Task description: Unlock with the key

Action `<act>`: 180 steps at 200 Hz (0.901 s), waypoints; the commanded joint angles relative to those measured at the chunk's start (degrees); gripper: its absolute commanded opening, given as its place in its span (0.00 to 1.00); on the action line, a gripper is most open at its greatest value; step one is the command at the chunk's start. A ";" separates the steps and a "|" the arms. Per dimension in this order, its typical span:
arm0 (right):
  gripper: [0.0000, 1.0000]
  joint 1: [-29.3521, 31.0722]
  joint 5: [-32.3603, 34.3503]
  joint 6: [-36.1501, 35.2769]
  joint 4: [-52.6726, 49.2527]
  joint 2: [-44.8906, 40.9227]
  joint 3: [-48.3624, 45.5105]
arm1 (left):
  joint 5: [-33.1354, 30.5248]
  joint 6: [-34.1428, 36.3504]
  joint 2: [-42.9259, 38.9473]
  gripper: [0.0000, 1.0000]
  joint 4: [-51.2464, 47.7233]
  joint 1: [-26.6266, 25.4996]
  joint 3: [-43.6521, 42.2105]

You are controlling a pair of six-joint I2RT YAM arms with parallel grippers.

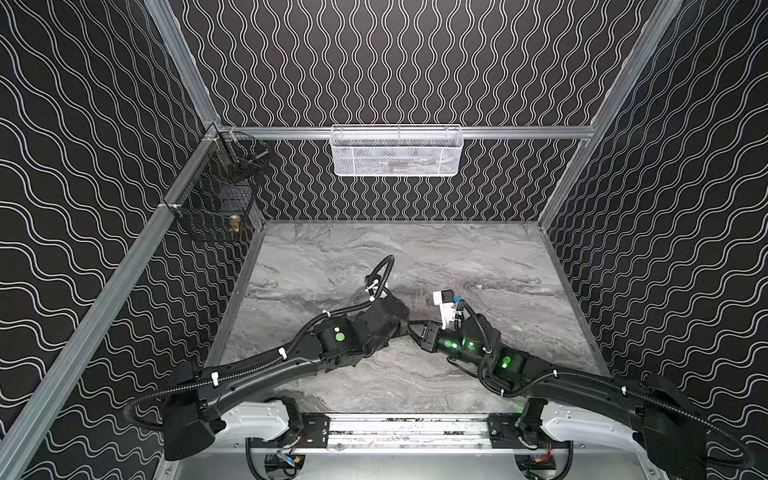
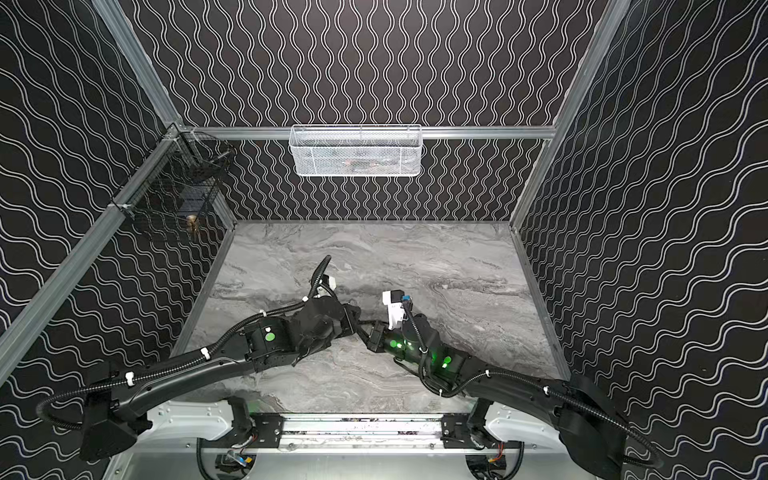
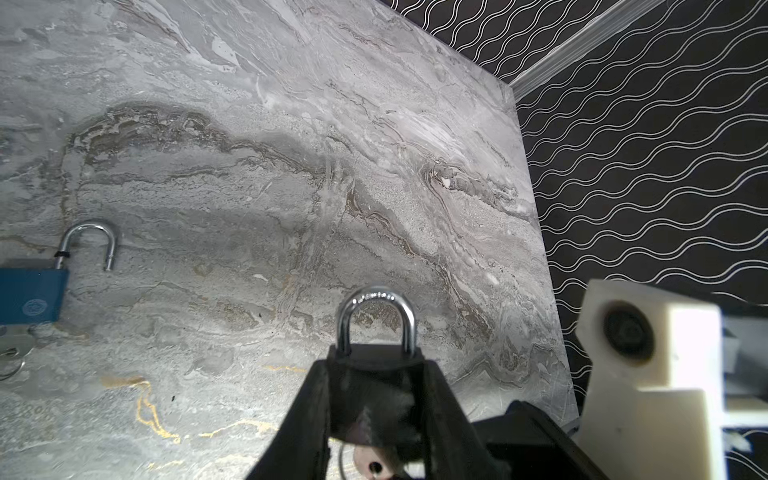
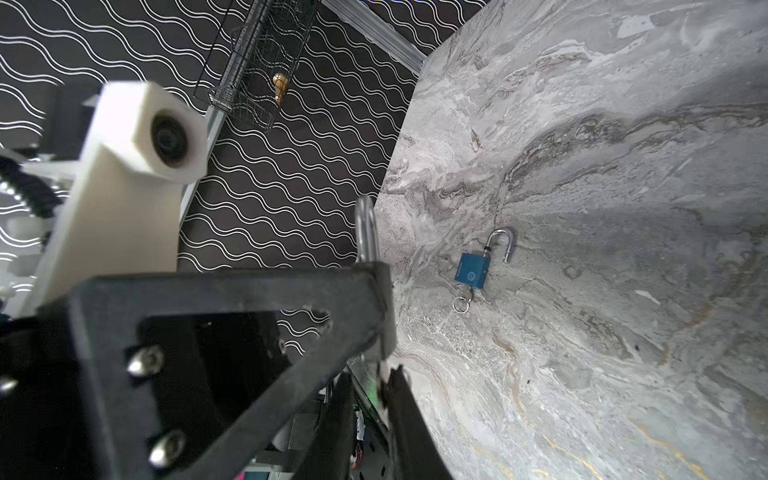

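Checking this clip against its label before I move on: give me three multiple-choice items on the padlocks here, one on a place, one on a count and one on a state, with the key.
1. Where does the blue padlock lie?
A. in the white basket
B. on the table
C. in the black wire basket

2. How many padlocks show in the left wrist view?
A. one
B. two
C. three

3. How does the blue padlock's shackle stand?
A. closed
B. missing
C. open

Key:
1 B: it lies flat on the marble table, clear of both arms.
2 B: the blue one lies on the table and the black padlock sits in the left gripper.
3 C: one leg of the shackle hangs free of the body.
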 commanded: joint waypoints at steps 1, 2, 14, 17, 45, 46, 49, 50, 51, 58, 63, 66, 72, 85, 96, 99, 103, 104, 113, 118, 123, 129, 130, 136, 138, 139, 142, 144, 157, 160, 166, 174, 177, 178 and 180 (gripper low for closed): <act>0.21 0.14 3.06 2.15 -1.82 -0.57 0.91 | -1.81 -1.32 -0.68 0.00 0.74 -0.06 0.05; 0.21 0.14 3.09 2.29 -1.92 -0.61 0.88 | -1.79 -1.28 -0.64 0.00 0.74 -0.06 0.04; 0.21 0.14 3.44 3.01 -1.04 -0.69 0.60 | -1.80 -1.48 -0.82 0.00 0.66 -0.06 -0.09; 0.21 0.14 3.44 3.20 -1.02 -0.66 0.60 | -1.85 -1.54 -0.87 0.00 0.66 -0.06 -0.06; 0.19 0.14 2.72 4.05 -0.15 1.21 1.12 | -1.70 -1.72 -1.40 0.00 1.33 -0.06 -0.67; 0.19 0.14 2.70 4.03 -0.03 1.25 1.08 | -1.69 -1.70 -1.44 0.00 1.35 -0.06 -0.67; 0.19 0.12 2.67 4.02 0.34 1.37 1.04 | -1.68 -1.71 -1.45 0.00 1.43 -0.06 -0.76; 0.19 0.13 2.59 4.01 0.48 1.37 1.04 | -1.68 -1.70 -1.43 0.00 1.44 -0.06 -0.80; 0.19 0.13 2.54 4.06 0.64 1.37 1.04 | -1.68 -1.69 -1.41 0.00 1.44 -0.06 -0.78; 0.19 0.16 2.50 4.10 1.30 1.61 1.11 | -1.68 -1.69 -1.41 0.00 1.29 -0.06 -0.75; 0.19 0.14 2.50 4.04 1.41 1.66 1.29 | -1.61 -1.69 -1.45 0.00 1.27 -0.06 -0.72; 0.19 0.14 2.52 4.02 1.37 1.78 1.42 | -1.61 -1.69 -1.42 0.00 1.27 -0.06 -0.69; 0.18 0.14 2.55 3.93 1.18 1.94 1.76 | -1.55 -1.70 -1.45 0.00 1.27 -0.06 -0.59; 0.17 0.14 2.74 3.66 0.90 2.14 2.17 | -1.50 -1.73 -1.53 0.00 1.44 -0.06 -0.59; 0.16 0.14 2.85 3.88 0.95 2.51 2.12 | -1.50 -1.64 -1.64 0.00 1.49 -0.06 -0.60; 0.16 0.14 2.83 3.96 1.09 2.54 2.03 | -1.60 -1.68 -1.65 0.00 1.41 -0.06 -0.59; 0.16 0.14 2.69 4.06 1.41 2.59 1.86 | -1.67 -1.69 -1.67 0.00 1.45 -0.06 -0.58; 0.15 0.14 2.69 4.13 1.46 2.64 1.80 | -1.67 -1.69 -1.67 0.00 1.45 -0.06 -0.58; 0.15 0.14 2.36 4.36 2.14 2.70 1.44 | -1.81 -1.69 -1.71 0.00 1.39 -0.06 -0.58; 0.15 0.24 2.17 4.36 2.28 2.82 1.33 | -1.94 -1.69 -1.67 0.00 1.28 -0.06 -0.51; 0.14 0.34 1.99 4.19 2.17 2.78 1.43 | -1.99 -1.69 -1.63 0.00 1.15 -0.06 -0.42; 0.14 0.62 2.17 3.87 1.69 2.78 1.61 | -2.09 -1.85 -1.52 0.00 1.02 -0.06 -0.33; 0.14 0.73 2.21 3.81 1.64 2.73 1.63 | -2.10 -1.86 -1.55 0.00 1.01 -0.06 -0.37; 0.13 0.96 2.45 3.47 0.90 2.66 1.76 | -2.16 -1.95 -1.50 0.00 1.05 -0.06 -0.35; 0.13 1.04 2.56 3.37 0.78 2.57 1.81 | -2.13 -1.95 -1.54 0.00 1.13 -0.06 -0.33; 0.13 1.12 2.62 3.34 0.74 2.54 1.82 | -2.12 -1.95 -1.56 0.00 1.16 -0.06 -0.32; 0.13 1.23 2.69 3.24 0.57 2.52 1.80 | -2.08 -1.93 -1.56 0.00 1.26 -0.03 -0.34; 0.13 1.26 2.81 3.09 0.54 2.49 1.71 | -2.06 -1.95 -1.57 0.00 1.33 -0.05 -0.39; 0.12 1.39 2.89 2.97 1.18 2.15 1.19 | -1.97 -2.16 -1.53 0.00 1.74 -0.06 -0.49; 0.11 1.43 2.90 3.05 1.23 2.15 1.07 | -1.90 -2.18 -1.50 0.00 1.86 -0.06 -0.57; 0.11 1.45 2.89 3.09 1.19 2.08 0.94 | -1.85 -2.31 -1.52 0.00 2.02 -0.04 -0.67; 0.09 1.45 2.87 2.98 1.07 2.08 0.94 | -1.79 -2.30 -1.43 0.00 2.15 -0.06 -0.59; 0.08 1.45 2.86 2.99 0.99 2.12 0.95 | -1.77 -2.30 -1.33 0.00 2.07 -0.06 -0.52; 0.08 1.45 2.86 3.02 0.98 2.10 0.95 | -1.76 -2.35 -1.32 0.00 2.07 -0.01 -0.51; 0.08 1.45 2.85 3.04 0.91 2.08 0.95 | -1.70 -2.38 -1.32 0.00 2.00 -0.02 -0.45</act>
